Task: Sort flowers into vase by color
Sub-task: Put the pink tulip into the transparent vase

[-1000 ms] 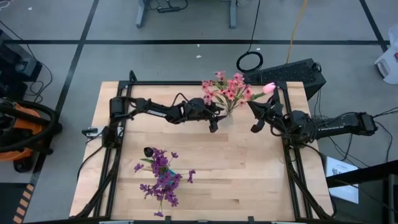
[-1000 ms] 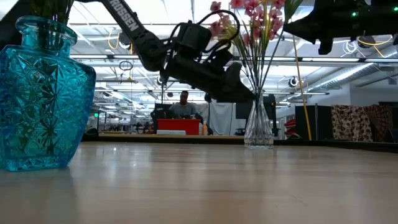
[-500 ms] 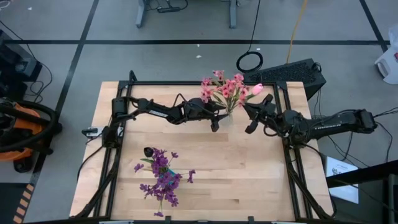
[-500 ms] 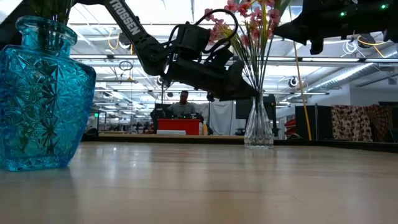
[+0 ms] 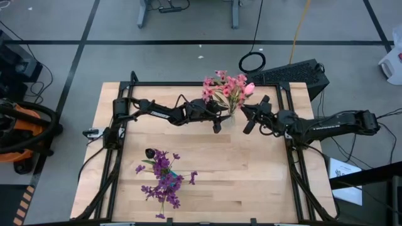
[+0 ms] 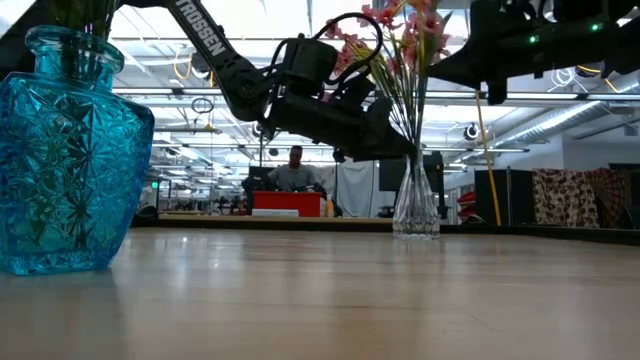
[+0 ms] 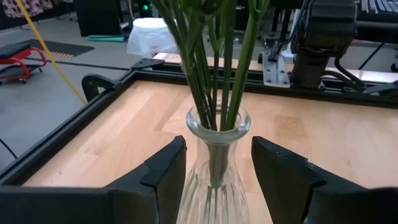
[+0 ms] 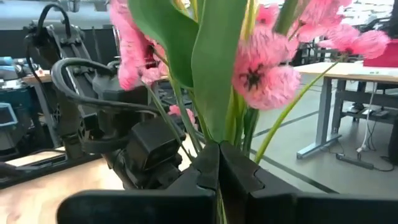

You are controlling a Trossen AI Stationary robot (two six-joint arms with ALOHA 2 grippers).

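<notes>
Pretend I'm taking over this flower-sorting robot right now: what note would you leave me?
Left gripper: jaws around the clear vase, steadying it; contact unclear.
Right gripper: shut on a pink bud's stem, holding the bud over the clear vase beside the pink flowers.
Purple flowers stand in the blue vase at the table's near side.
Done: both colours appear sorted except the held pink bud, no loose flowers on the table.
Left: lower the bud into the clear vase, release, pull both arms back.
</notes>
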